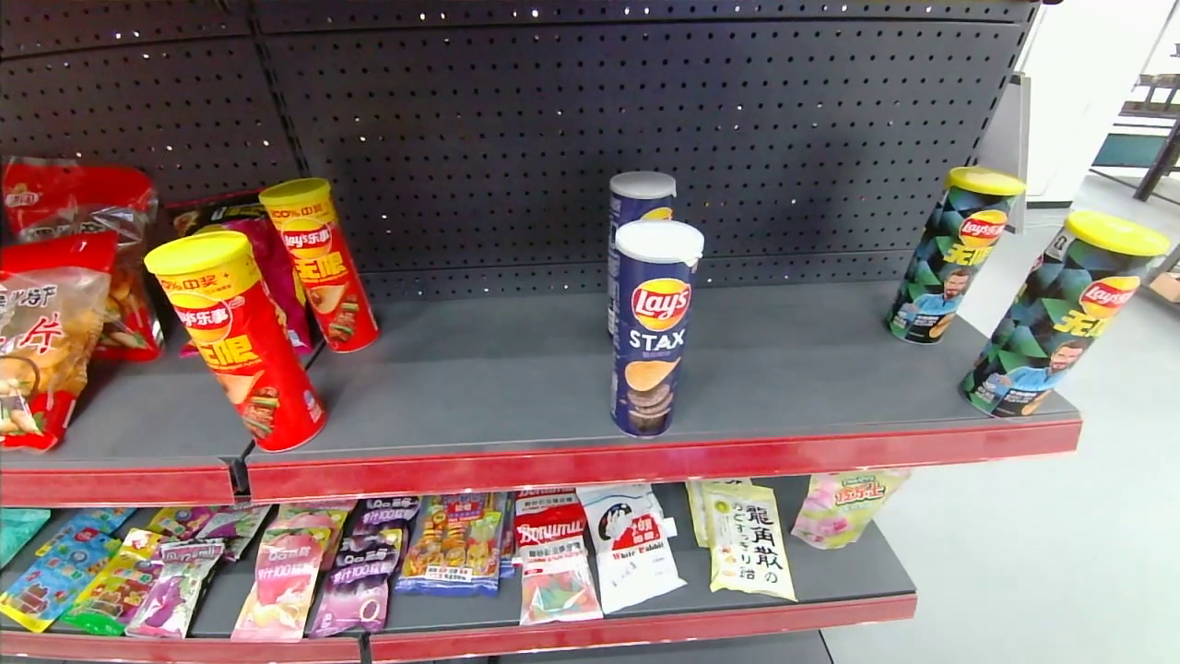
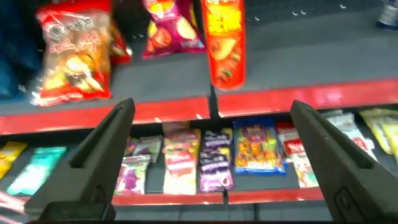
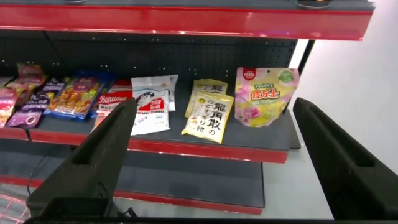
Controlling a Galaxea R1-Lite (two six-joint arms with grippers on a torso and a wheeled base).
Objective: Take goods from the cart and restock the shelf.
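On the upper shelf [image 1: 516,378], two blue chip cans [image 1: 653,332] stand upright one behind the other. To their left are two red cans [image 1: 235,341], and to their right two green cans [image 1: 1060,314]. The left hand [image 2: 211,104] and right hand [image 3: 214,102] both gape wide, holding nothing.

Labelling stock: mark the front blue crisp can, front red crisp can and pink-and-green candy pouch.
front blue crisp can [image 1: 651,343], head view, label middle.
front red crisp can [image 1: 241,358], head view, body middle.
pink-and-green candy pouch [image 3: 266,96], right wrist view, pouch front.
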